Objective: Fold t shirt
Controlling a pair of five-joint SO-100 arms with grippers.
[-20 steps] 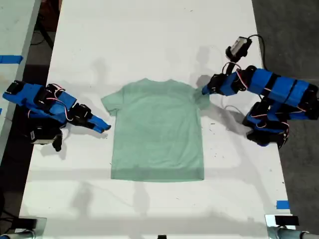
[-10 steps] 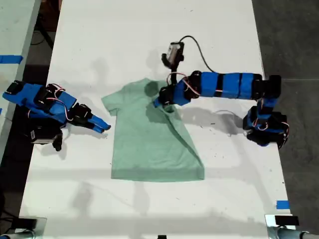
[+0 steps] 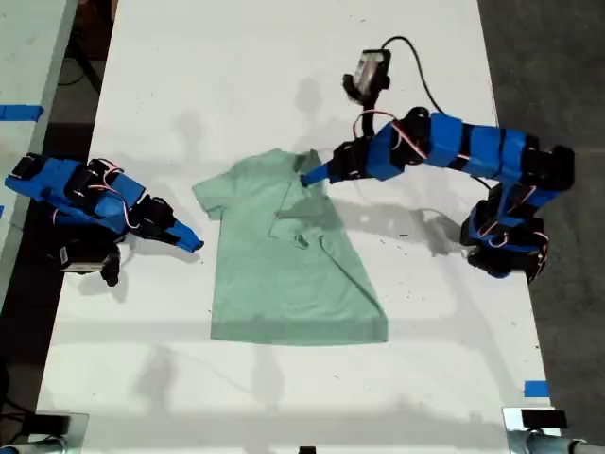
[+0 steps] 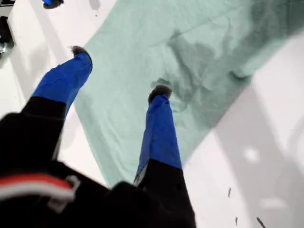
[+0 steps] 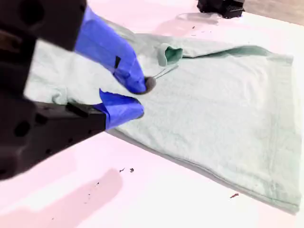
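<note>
While the t shirt (image 3: 284,260) lies at the exterior view's centre on the table (image 3: 284,76), one sleeve folded inward, the first gripper (image 3: 312,177) hovers wide apart above it; the second gripper (image 3: 189,238), narrowly parted, rests at its left.

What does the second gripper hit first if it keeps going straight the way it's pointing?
Most likely the pale mint-green cloth t shirt. My second gripper points at the shirt's near side edge, with only bare white table between. Its height is unclear, so it might skim over the cloth.
</note>
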